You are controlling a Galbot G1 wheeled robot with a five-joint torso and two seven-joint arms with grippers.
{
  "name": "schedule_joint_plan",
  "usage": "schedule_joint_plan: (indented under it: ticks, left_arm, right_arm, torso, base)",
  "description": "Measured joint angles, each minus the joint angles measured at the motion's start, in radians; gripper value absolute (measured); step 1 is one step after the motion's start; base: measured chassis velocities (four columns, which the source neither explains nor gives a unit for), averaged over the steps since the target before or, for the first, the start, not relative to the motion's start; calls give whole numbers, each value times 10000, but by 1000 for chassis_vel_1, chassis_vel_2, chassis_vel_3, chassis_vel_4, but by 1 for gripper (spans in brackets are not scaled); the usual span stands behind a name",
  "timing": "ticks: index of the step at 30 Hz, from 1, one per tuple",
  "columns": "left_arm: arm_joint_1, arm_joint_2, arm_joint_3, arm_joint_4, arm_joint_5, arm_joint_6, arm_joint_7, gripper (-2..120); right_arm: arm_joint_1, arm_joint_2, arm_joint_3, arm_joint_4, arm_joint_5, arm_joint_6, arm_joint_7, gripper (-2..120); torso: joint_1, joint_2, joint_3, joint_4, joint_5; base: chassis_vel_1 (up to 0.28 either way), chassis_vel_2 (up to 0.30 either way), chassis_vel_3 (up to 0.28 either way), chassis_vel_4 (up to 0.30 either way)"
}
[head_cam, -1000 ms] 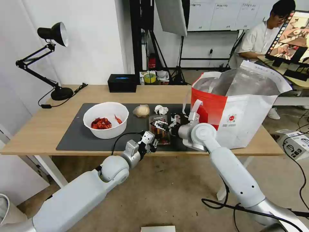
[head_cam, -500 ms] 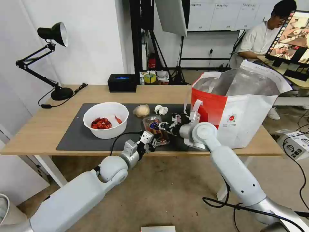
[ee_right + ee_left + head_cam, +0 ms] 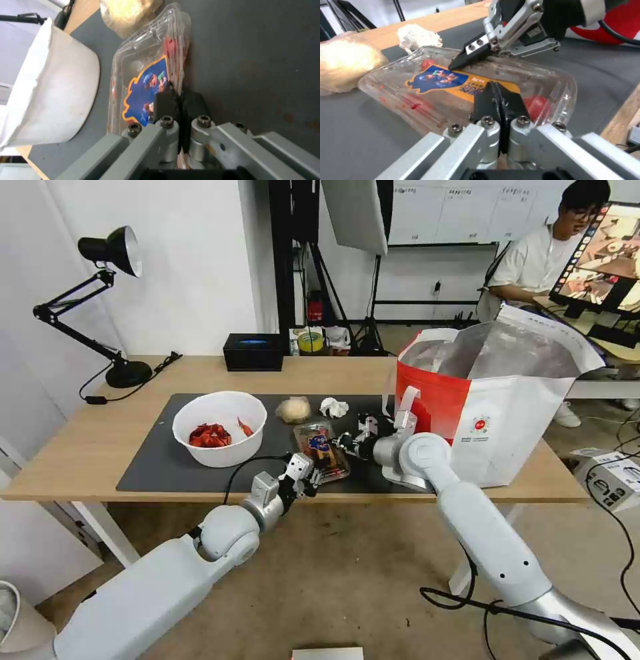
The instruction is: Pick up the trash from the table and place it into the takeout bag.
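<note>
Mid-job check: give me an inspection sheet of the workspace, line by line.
Surface: light-wood table with dark grey mat.
Job's things: clear plastic hinged tray gripped at its bag-side edge; white round bowl of red shells, beige paper ball and white tissue wad on the mat; red-and-white takeout bag open.
Clutter: black tissue box, black desk lamp.
Grippers: left gripper shut, empty, over tray's lid; right gripper shut on tray's bag-side edge.
Cables: lamp cord on the table.
Surroundings: seated person, monitor.

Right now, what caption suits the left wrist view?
The right gripper pinches the clear tray on the grey mat.
</note>
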Motion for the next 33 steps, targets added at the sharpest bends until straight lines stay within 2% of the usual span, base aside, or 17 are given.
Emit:
schedule_joint_plan:
  ticks: [8, 10, 11, 13, 14, 17, 19, 21, 22, 24, 25, 27, 28, 29, 30, 33]
  left_arm:
    - [582, 378, -651, -555, -6, -35, 28, 1]
    - [991, 504, -1017, -784, -6, -51, 24, 9]
    - [991, 504, -1017, -784, -6, -51, 24, 9]
    - [1670, 628, -1714, -1151, -6, -108, 22, 22]
    - [1670, 628, -1714, -1151, -6, -108, 22, 22]
    - [2343, 710, -2574, -1508, -7, -174, 12, 35]
    - [2510, 742, -2776, -1604, -16, -197, -7, 38]
    - [2786, 782, -3203, -1803, -61, -230, -37, 50]
    - [2786, 782, -3203, -1803, -61, -230, -37, 50]
    - [3015, 806, -3457, -1904, -101, -320, -77, 61]
    - [3015, 806, -3457, -1904, -101, -320, -77, 61]
    - [3262, 875, -3635, -1982, -105, -442, -97, 71]
    - [3262, 875, -3635, -1982, -105, -442, -97, 71]
    - [3458, 930, -3748, -2071, -93, -499, -101, 79]
    - [3458, 930, -3748, -2071, -93, -499, -101, 79]
    - [3780, 1034, -3927, -2221, -22, -569, -102, 93]
  right_arm:
    - [-13, 39, 122, -7, 2, 40, -40, 0]
    - [-11, 36, 149, 4, 0, 83, -122, 0]
    - [-11, 36, 149, 4, 0, 83, -122, 0]
    - [-19, 21, 174, 66, 0, 192, -236, 0]
    - [-19, 21, 174, 66, 0, 192, -236, 0]
    - [-72, 9, 218, 160, -2, 219, -319, 0]
    - [-88, 3, 235, 214, -3, 222, -328, 0]
    - [-85, -35, 279, 407, -6, 231, -370, 0]
    - [-85, -35, 279, 407, -6, 231, -370, 0]
    - [-81, -103, 307, 610, -10, 245, -414, 0]
    - [-81, -103, 307, 610, -10, 245, -414, 0]
    - [-83, -208, 307, 772, -12, 266, -498, 0]
    - [-83, -208, 307, 772, -12, 266, -498, 0]
    - [-87, -292, 327, 915, -12, 282, -577, 0]
    - [-87, -292, 327, 915, -12, 282, -577, 0]
    - [-91, -469, 490, 1252, -20, 342, -802, 0]
  torso:
    - [0, -1, 0, -2, 0]
    - [0, 0, 0, -2, -1]
    - [0, 0, 0, -2, -1]
    - [0, -2, 0, -1, -1]
    - [0, -2, 0, -1, -1]
    - [0, -2, 0, 0, -1]
    - [0, -2, 0, 0, 0]
    - [0, -1, 0, -1, 0]
    - [0, -1, 0, -1, 0]
    - [0, -2, 0, -1, -1]
    - [0, -2, 0, -1, -1]
    - [0, -2, 0, -1, -1]
    - [0, -2, 0, -1, -1]
    - [0, -2, 0, -1, 0]
    - [0, -2, 0, -1, 0]
    - [0, -1, 0, -1, 0]
  base:
    - [0, 0, 0, 0]
    - [0, 0, 0, 0]
    - [0, 0, 0, 0]
    - [0, 0, 0, 0]
    - [0, 0, 0, 0]
    - [0, 0, 0, 0]
    - [0, 0, 0, 0]
    - [0, 0, 0, 0]
    - [0, 0, 0, 0]
    - [0, 0, 0, 0]
    - [0, 0, 0, 0]
    - [0, 0, 0, 0]
    - [0, 0, 0, 0]
    - [0, 0, 0, 0]
    - [0, 0, 0, 0]
    - [0, 0, 0, 0]
